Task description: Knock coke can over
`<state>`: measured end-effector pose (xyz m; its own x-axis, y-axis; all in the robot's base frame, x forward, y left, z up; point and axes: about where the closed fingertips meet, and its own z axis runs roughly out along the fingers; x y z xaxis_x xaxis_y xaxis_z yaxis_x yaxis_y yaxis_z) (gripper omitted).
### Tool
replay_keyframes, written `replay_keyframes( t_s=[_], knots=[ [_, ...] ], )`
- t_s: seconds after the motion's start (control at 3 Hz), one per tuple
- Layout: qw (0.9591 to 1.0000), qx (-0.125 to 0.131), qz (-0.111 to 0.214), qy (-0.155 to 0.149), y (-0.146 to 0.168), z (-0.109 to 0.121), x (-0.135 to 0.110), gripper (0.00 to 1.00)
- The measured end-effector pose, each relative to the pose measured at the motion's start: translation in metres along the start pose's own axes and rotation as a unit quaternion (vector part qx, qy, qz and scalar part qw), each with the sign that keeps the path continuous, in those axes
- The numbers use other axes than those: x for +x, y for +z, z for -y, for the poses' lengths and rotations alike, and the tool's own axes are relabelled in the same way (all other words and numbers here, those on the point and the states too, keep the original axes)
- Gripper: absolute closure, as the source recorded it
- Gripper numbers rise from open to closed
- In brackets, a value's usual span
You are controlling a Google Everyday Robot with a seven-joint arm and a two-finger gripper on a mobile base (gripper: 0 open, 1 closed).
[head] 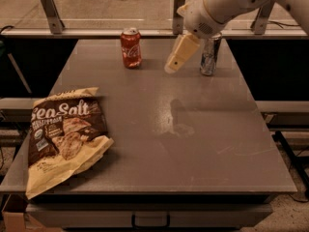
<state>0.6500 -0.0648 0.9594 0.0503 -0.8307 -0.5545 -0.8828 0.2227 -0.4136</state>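
The coke can (pixel 131 48), red with white script and a silver top, stands upright at the far middle-left of the grey table (pixel 159 144). My gripper (pixel 171 69) hangs from the white arm at the upper right. Its cream fingers (pixel 179 54) point down and left, wide open and holding nothing. The tip is to the right of the coke can, apart from it by about a can's width, and well above the tabletop.
A silver-grey can (pixel 209 57) stands upright just right of the gripper, partly behind the arm. A brown and cream Sea Salt chip bag (pixel 63 134) lies at the table's left front. A rail with metal posts (pixel 50 6) runs behind the table.
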Motion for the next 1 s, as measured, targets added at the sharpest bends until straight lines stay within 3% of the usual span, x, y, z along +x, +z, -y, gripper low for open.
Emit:
replay_keyframes(
  t_s=[0.67,1.0],
  knots=[
    [0.9968,0.005,0.070,0.038,0.085,0.044,-0.043,0.00],
    [0.9932,-0.009,0.098,0.062,0.121,0.055,-0.054,0.00]
  ],
)
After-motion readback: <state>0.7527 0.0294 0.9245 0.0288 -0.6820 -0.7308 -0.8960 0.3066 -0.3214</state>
